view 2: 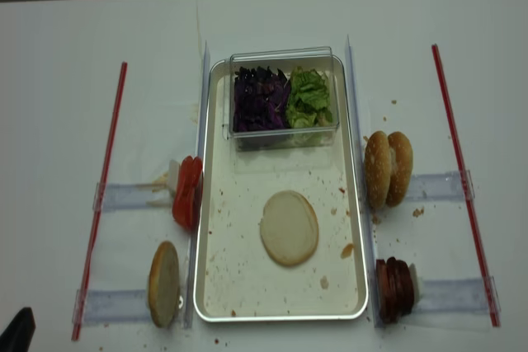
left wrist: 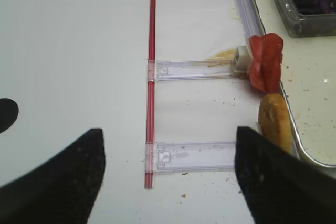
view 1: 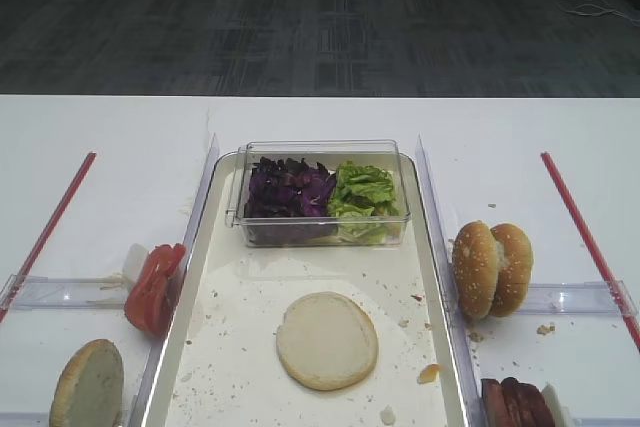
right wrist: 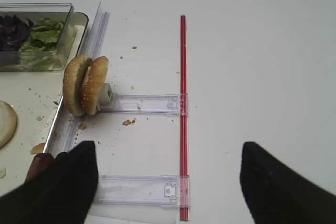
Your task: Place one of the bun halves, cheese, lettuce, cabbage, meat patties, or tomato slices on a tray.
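On the tray [view 1: 205,277], near its middle, one of the bun halves [view 1: 327,339] already lies cut face up, clear of the rim. Next I'd go for the tomato slices [left wrist: 266,62] just outside the left rim; my left gripper [left wrist: 168,174] hangs with jaws released, right gripper [right wrist: 168,174] likewise spread wide, nothing held.

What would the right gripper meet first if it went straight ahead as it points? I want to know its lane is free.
Likely only bare table: between its open fingers lies white surface. The red strip runs just left, the sesame buns further left. Height is unclear.
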You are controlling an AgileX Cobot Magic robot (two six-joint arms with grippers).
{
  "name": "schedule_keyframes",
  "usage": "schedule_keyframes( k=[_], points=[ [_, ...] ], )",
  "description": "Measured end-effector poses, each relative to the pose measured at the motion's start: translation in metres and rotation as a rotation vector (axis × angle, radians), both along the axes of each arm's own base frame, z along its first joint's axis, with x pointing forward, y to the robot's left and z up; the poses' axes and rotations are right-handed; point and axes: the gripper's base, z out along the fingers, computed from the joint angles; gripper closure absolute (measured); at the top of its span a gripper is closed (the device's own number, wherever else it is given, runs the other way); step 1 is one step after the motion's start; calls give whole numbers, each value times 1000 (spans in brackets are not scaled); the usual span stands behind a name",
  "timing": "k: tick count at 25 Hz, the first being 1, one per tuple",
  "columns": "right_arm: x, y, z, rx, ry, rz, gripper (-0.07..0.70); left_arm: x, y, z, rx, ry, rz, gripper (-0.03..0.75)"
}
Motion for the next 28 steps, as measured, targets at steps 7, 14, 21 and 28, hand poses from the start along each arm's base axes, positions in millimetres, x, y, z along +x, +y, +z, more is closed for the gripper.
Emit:
schedule_keyframes(
  k=[7, 14, 21, 28],
  points=[
    [0, 0, 0, 0, 0, 0, 41, 0, 0, 0, 0, -2, -2, 204],
    [0, 0, 0, 0, 0, 0, 41, 0, 0, 0, 0, -2, -2, 204],
    [0, 0, 0, 0, 0, 0, 41, 0, 0, 0, 0, -2, -2, 210],
    [0, 0, 0, 0, 0, 0, 41, 0, 0, 0, 0, -2, -2, 210]
  ],
)
